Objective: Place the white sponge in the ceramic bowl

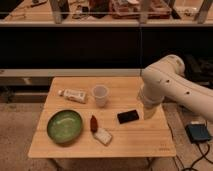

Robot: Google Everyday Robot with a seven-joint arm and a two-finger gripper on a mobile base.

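Observation:
The white sponge [103, 136] lies flat on the wooden table [145, 146], near the front, just right of the green ceramic bowl [65, 126]. The bowl stands empty at the front left. My white arm reaches in from the right, and its bulky elbow hangs over the table's right side. The gripper [149, 113] points down at the arm's lower end, close to the table's right part, well to the right of the sponge and beside a black flat object [128, 116]. It holds nothing that I can see.
A small red-brown item [93, 123] stands between bowl and sponge. A white cup [100, 95] and a white tube [73, 94] sit at the back. A dark shelf front runs behind the table. A grey-blue box [198, 133] with cables lies on the floor at right.

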